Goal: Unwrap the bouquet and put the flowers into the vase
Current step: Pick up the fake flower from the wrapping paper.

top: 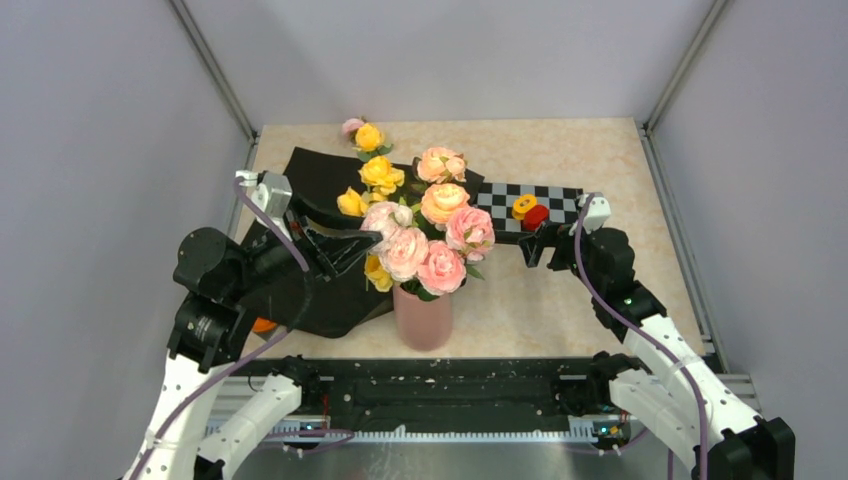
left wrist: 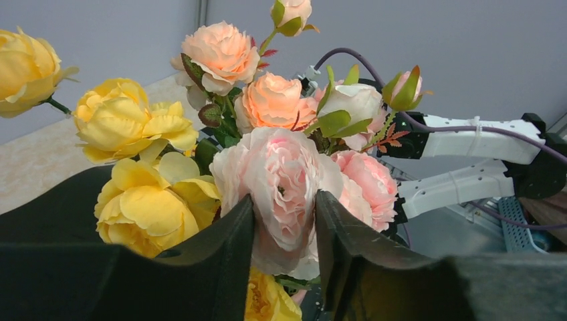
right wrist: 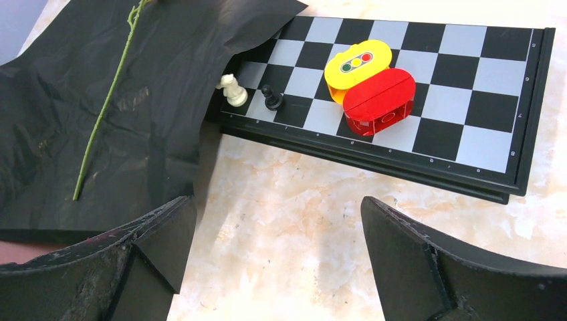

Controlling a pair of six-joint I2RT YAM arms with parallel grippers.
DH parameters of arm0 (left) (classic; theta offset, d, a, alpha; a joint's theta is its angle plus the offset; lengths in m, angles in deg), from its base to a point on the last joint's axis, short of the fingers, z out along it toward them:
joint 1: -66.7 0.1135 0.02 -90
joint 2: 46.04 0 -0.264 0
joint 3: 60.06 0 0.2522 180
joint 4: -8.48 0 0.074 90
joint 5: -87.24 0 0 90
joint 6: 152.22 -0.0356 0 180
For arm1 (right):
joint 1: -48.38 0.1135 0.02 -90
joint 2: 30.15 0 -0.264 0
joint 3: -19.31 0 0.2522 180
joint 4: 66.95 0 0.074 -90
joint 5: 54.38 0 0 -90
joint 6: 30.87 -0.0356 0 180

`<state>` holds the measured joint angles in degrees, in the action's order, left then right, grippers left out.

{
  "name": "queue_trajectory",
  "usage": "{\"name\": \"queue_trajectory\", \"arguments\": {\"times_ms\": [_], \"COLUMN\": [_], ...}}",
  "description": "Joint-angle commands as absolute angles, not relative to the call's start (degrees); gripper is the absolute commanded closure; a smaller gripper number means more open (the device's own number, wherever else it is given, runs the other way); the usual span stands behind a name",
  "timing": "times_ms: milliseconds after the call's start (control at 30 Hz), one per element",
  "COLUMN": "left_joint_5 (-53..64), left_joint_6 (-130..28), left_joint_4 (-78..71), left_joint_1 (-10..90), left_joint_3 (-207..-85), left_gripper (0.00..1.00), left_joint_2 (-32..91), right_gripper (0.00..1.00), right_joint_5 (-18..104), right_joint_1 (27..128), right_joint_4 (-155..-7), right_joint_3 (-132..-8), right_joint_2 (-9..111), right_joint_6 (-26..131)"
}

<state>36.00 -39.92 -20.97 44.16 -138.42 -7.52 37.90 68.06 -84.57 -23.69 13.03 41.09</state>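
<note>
Grip check: left gripper [left wrist: 284,200] is opening around pale pink bloom [left wrist: 281,167], petals still between both fingers. That bloom sits in the bunch standing in the vase [top: 423,318], near centre of table [top: 560,290]. Right gripper [right wrist: 277,204] is wide open and empty, low over the table just right of wrapping paper [right wrist: 60,100].

Judged step: releasing this flower. The fingers are around the soft head, not the stem, so open slowly and fully. Avoid any side pull that could tip the vase. Let go before backing off.

Counts, top view:
- vase 1
- peach blooms [top: 445,200] 2
- pink blooms [top: 440,268] 4
- yellow blooms [top: 381,173] 4, cannot tell whether all are in the vase
- loose stem [right wrist: 107,100] on the paper 1
- blocks [right wrist: 358,63] 2
- chess pieces [right wrist: 232,89] 2
</note>
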Motion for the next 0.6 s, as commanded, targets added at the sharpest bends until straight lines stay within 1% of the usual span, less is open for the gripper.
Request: {"name": "queue_trajectory", "arguments": {"times_ms": [0, 67, 233, 300, 333, 400, 467, 567], "left_joint_5": [36.98, 36.84, 37.44, 36.76, 36.46, 36.37, 36.54, 34.59], "left_joint_6": [-40.03, -40.06, -40.87, -41.44, -41.74, -42.32, -42.36, -42.97], "left_joint_4": [-19.06, -19.08, -18.86, -18.37, -18.07, -17.38, -16.01, -15.18], "left_joint_1": [43.95, 43.94, 43.94, 43.94, 43.98, 43.94, 43.96, 43.94], "left_joint_3": [-140.12, -140.97, -143.16, -143.90, -144.65, -146.44, -148.24, -151.02], "left_gripper": [0.53, 0.45, 0.32, 0.21, 0.14, 0.06, 0.02, 0.01], "left_joint_2": [-7.39, -6.81, -5.42, -5.00, -4.68, -3.89, -2.83, -0.91], "right_gripper": [0.05, 0.05, 0.05, 0.05, 0.05, 0.05, 0.05, 0.05], "right_joint_5": [38.18, 38.18, 38.14, 38.11, 38.13, 38.12, 38.09, 38.10], "right_joint_1": [67.33, 67.30, 67.29, 67.29, 67.31, 67.27, 67.33, 67.35], "right_joint_4": [-81.90, -81.96, -81.94, -81.89, -81.82, -81.77, -81.77, -81.80], "right_joint_3": [-24.10, -24.08, -24.08, -24.08, -24.07, -23.99, -23.98, -23.95], "right_joint_2": [12.22, 12.22, 12.14, 12.19, 12.21, 12.22, 12.22, 12.22], "right_joint_6": [41.41, 41.45, 41.42, 41.39, 41.40, 41.43, 41.42, 41.30]}}
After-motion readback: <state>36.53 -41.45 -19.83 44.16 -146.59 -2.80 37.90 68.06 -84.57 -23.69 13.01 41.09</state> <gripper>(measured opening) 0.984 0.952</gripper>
